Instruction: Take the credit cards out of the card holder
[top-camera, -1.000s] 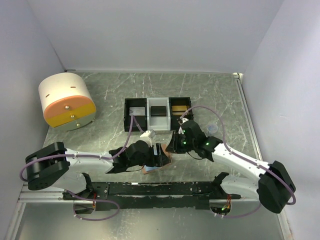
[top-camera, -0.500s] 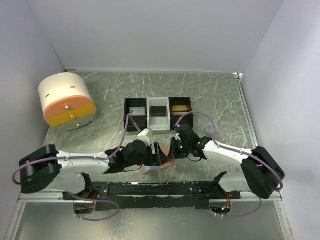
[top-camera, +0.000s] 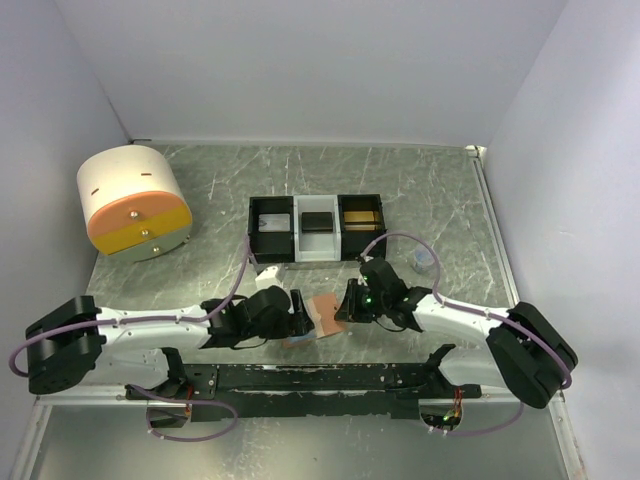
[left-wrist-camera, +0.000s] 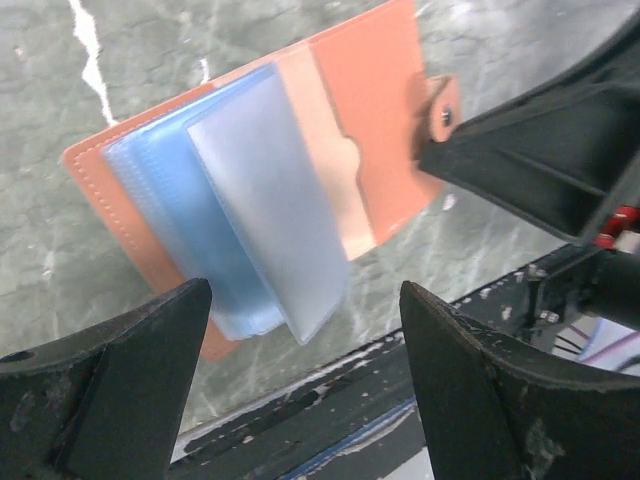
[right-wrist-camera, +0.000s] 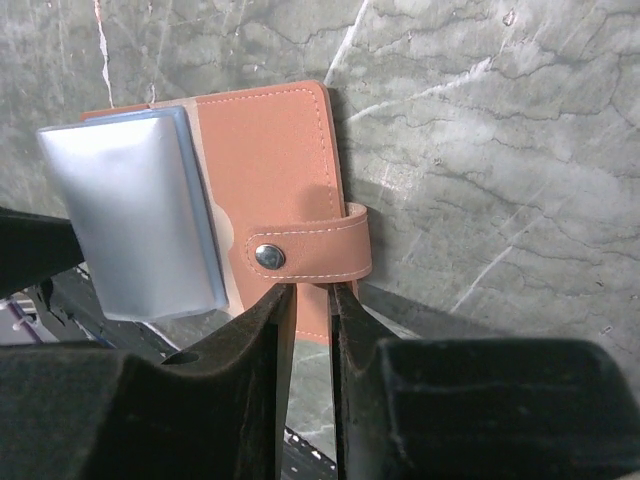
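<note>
The card holder (top-camera: 322, 318), salmon-orange, lies open on the marbled table between my two grippers. Its frosted blue sleeves (left-wrist-camera: 260, 200) fan out from the spine. I cannot tell whether credit cards sit inside them. My left gripper (top-camera: 297, 313) hovers at the holder's left side, jaws wide open, and the sleeves (right-wrist-camera: 140, 210) show between its fingers (left-wrist-camera: 130, 370). My right gripper (right-wrist-camera: 312, 290) is pinched narrow on the edge of the right flap (right-wrist-camera: 270, 150), just under the snap strap (right-wrist-camera: 305, 250). In the top view that right gripper (top-camera: 345, 303) sits at the holder's right edge.
A black-and-white three-compartment tray (top-camera: 317, 228) stands just beyond the grippers, with flat items in its bins. A round white-and-orange drawer box (top-camera: 135, 200) sits at the far left. A black rail (top-camera: 320, 378) runs along the near table edge. A small pale object (top-camera: 426, 258) lies right of the tray.
My left gripper has drawn back to the left and opened a little wider, uncovering the open holder. The right gripper has shifted slightly nearer and stays narrow on the flap.
</note>
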